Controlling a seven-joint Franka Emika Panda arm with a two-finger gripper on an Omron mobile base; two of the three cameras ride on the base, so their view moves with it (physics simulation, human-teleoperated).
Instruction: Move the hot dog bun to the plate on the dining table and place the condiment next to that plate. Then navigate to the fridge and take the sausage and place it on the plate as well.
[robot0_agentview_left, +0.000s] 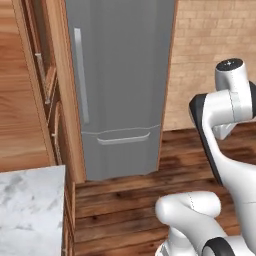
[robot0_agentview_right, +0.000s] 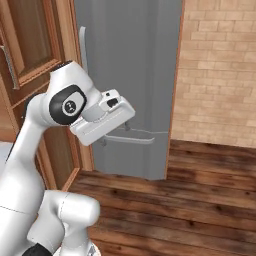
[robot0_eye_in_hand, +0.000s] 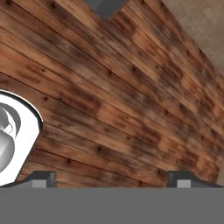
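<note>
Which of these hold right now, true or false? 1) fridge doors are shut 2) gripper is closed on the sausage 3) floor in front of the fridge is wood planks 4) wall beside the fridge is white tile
1) The fridge doors are shut: true, with both handles in place and no interior showing.
2) The gripper is closed on the sausage: false. In the hand view its finger tips stand wide apart with nothing between them, over bare floor.
3) The floor in front of the fridge is wood planks: true.
4) The wall beside the fridge is white tile: false. It is tan brick.
</note>
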